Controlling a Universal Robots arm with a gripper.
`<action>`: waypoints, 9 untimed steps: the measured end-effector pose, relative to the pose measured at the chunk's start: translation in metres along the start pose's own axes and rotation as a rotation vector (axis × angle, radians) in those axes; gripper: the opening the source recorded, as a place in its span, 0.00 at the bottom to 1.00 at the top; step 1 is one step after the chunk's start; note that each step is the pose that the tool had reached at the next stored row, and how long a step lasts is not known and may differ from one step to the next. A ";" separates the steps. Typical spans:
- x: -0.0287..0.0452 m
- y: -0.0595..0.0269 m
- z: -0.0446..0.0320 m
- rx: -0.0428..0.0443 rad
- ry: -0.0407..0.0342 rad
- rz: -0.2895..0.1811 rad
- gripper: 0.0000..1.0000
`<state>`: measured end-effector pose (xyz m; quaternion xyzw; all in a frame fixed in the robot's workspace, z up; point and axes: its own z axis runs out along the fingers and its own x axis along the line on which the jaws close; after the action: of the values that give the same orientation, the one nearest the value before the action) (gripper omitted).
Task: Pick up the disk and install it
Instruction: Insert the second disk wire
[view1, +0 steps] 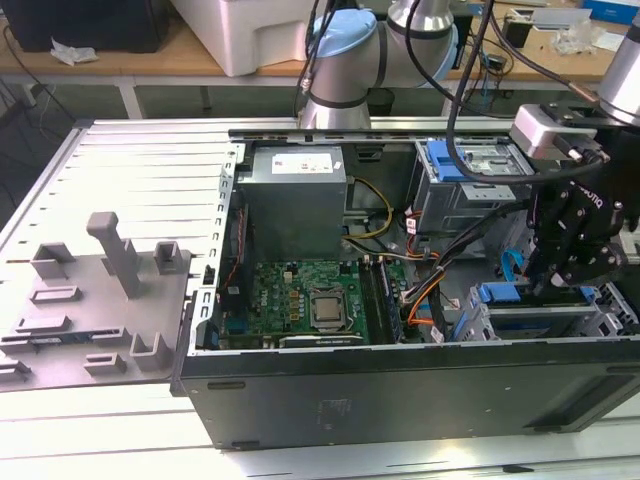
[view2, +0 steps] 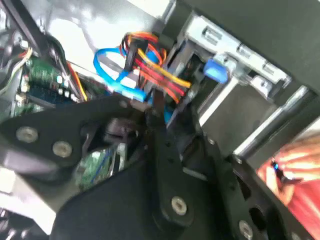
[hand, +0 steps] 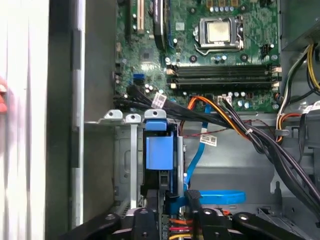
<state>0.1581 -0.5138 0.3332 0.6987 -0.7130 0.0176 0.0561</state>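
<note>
- Blue plastic frames the disk (hand: 160, 155), which stands on edge in the grey drive cage (hand: 127, 170), directly ahead of the claw (hand: 172, 212).
- Claw fingers (hand: 192, 200) look nearly pressed together just at its near end; whether they pinch it, I cannot tell.
- Probably dense, rigid, shock-sensitive; hold the bracket edges.
- Cables (hand: 225, 122) crowd one side, the cage wall the other: little room.

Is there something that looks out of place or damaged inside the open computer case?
Nothing stands out. The gripper is low over the drive cage, and the cables run loosely across the motherboard.
</note>
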 end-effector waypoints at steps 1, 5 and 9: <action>0.0000 0.0000 -0.0002 0.0000 0.0004 0.000 0.36; 0.0004 0.0003 -0.0038 0.0000 0.0009 0.000 0.36; 0.0022 0.0014 -0.0236 0.0001 0.0072 0.001 0.36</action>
<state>0.1580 -0.5135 0.3569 0.6984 -0.7130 0.0202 0.0587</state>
